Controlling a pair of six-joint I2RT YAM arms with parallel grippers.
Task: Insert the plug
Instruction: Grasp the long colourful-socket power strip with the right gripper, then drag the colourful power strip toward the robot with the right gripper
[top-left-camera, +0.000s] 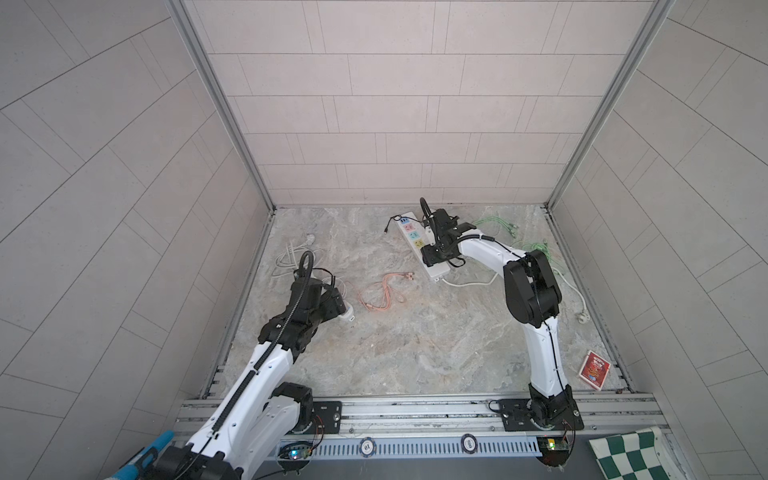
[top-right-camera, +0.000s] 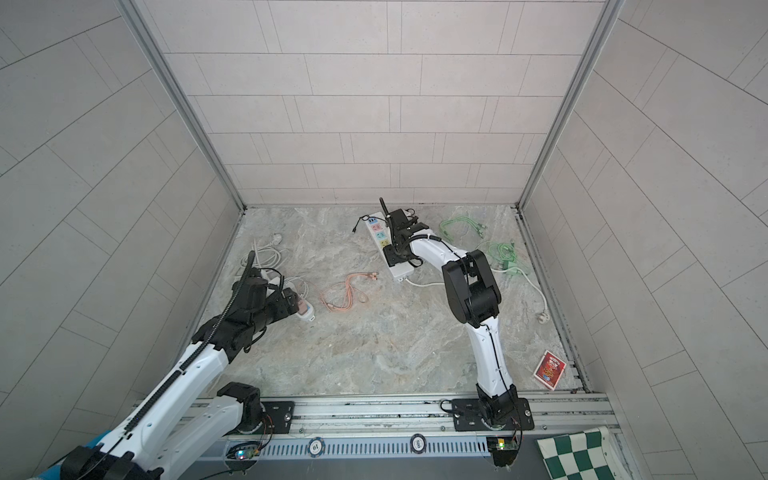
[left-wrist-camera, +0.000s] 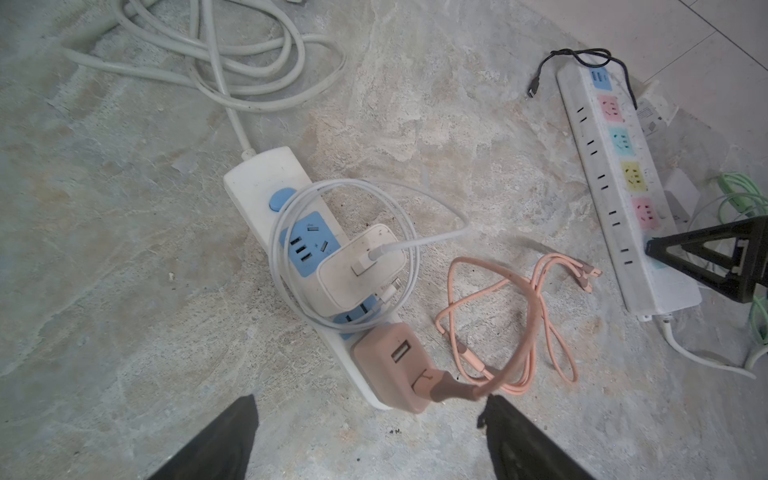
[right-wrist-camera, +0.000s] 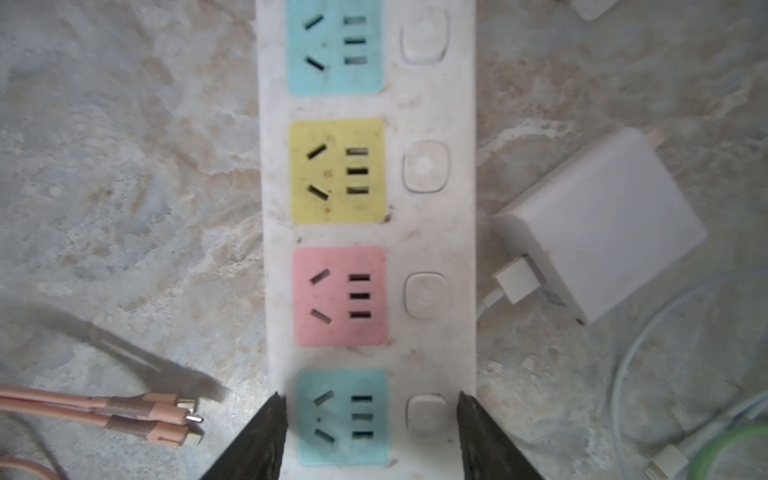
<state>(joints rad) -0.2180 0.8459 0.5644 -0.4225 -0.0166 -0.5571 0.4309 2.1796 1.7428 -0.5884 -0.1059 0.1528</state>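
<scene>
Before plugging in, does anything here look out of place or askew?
The white charger lies loose on its side beside the long power strip, in no socket. Nothing looks spilled or broken.

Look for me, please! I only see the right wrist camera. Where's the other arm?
Observer: At the table's left side, its open tool close to a pink charger.
Operator: Is it plugged in?
Observer: It sits on the end of a second power strip; how deep, I can't tell.
Operator: Anything else on that strip?
Observer: Another white charger, with a white cable looped around it.
</scene>
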